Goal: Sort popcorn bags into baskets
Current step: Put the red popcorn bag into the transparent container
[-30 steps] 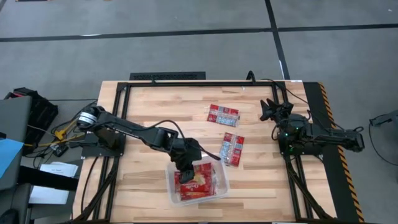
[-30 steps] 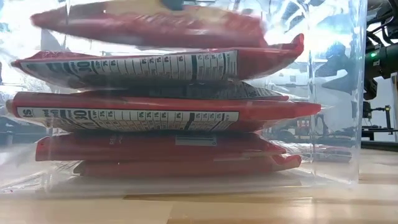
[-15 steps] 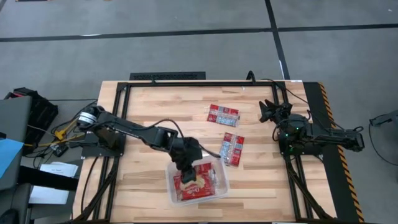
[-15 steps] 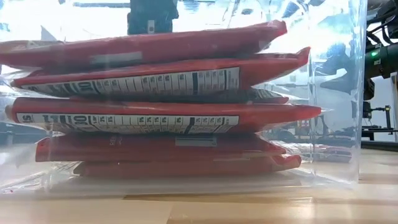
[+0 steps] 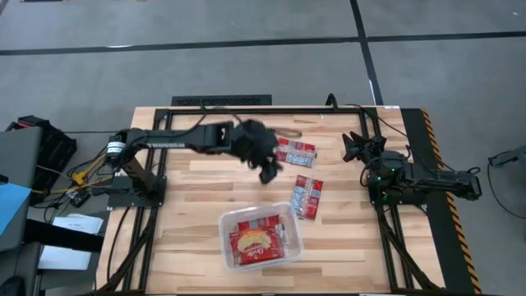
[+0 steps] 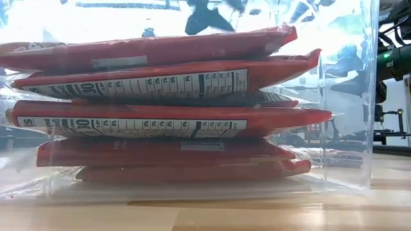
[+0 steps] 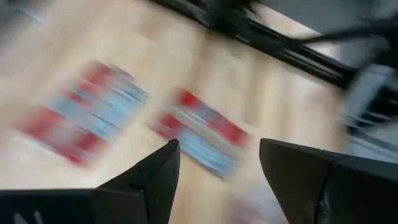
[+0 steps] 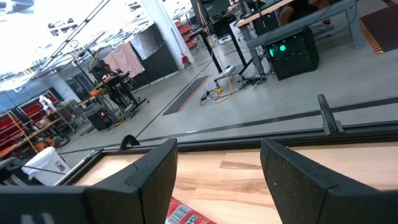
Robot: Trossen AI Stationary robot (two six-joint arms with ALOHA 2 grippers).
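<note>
Two red popcorn bags with white and blue labels lie flat on the wood, one [image 5: 294, 151] toward the far edge and one [image 5: 307, 196] nearer. The clear basket [image 5: 223, 240] near the front edge holds a stack of several red bags [image 6: 160, 115]; the top one [image 5: 257, 240] shows yellow popcorn. My left gripper [image 5: 269, 171] hovers open above the table beside the far loose bag, with nothing between its fingers [image 7: 219, 149]. My right gripper [image 5: 353, 146] waits open at the table's far right.
A black frame [image 5: 222, 102] runs around the table's far and side edges. Bare wood lies left of the basket and between the basket and the loose bags. The right wrist view shows a bag's corner [image 8: 186, 214] below the fingers and the room beyond.
My left gripper has let go of a bag in the basket, where it now lies flat on top of the stack. The gripper then rose out of the basket and swung toward the far edge, to a spot beside the loose bags.
</note>
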